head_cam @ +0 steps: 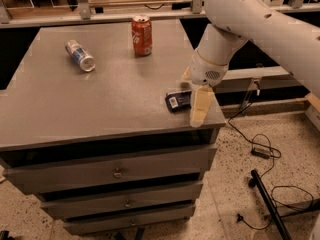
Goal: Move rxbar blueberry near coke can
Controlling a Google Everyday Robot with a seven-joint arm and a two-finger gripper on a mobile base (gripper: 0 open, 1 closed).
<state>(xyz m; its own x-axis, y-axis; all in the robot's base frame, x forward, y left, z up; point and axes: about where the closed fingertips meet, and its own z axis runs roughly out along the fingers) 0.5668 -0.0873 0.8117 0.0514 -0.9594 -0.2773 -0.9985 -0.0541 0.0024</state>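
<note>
The gripper (194,91) hangs over the front right corner of the table (100,109), fingers (200,109) spread wide astride the right end of the flat-lying rxbar blueberry (177,100). From the bar, the coke can (142,35) stands upright well apart at 11 o'clock. A silver-and-blue can (80,55) lies on its side at 10 o'clock.

We see a thick white arm (260,19) filling the upper right of the frame, its shell smooth, glossy and rounded like a fat tube. A row of small dark dots, perhaps screw holes, is spaced along its surface. Towards the centre it narrows into a rounded white wrist housing (207,69), which carries a small grey speckled patch (213,75) like a vent grille. Below that, just right of the frame's centre, sits the pincer (199,106): pale cream, matte, long and tapering, distinctly yellower than the white shell above.
</note>
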